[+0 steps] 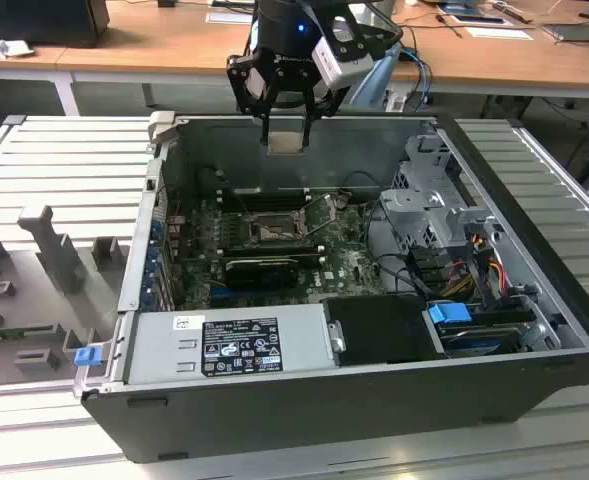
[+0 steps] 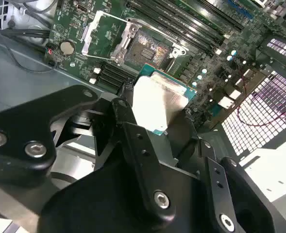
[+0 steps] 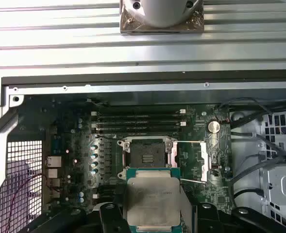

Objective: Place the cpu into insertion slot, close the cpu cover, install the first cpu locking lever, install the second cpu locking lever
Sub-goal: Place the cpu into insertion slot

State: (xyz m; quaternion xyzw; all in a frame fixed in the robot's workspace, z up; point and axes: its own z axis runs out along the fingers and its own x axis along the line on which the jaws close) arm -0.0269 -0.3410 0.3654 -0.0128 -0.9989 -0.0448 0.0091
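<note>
**Chip in hand, hanging over the open socket**

I've got the cpu (image 1: 285,143) in my gripper (image 1: 286,133), which is spread wide across two opposite edges of the chip. Its pale silvery face is turned up toward my wrist cameras. In the exterior view I'm hovering at the far rim of the open computer case (image 1: 374,400), well above the green board (image 1: 344,265) down inside.

Now the first wrist view, looking down past the chip. There's the insertion slot (image 3: 146,156), with its dark frame and its greyish contact field in plain sight. The chip is up in the air, well apart from it.

The cpu cover (image 3: 204,162) is swung open and lies off to one side of the slot, its metal frame catching the light. A coin battery (image 3: 213,127) sits just beside the cover. The long memory slots (image 3: 138,121) run along the slot's other side.

In the second wrist view, a thin wire lever (image 2: 155,33) runs along one edge of the slot.

Back outside, a grey power supply (image 1: 229,345) sits at the near wall of the case. The whole case rests on a ribbed grey counter (image 1: 64,160).
</note>
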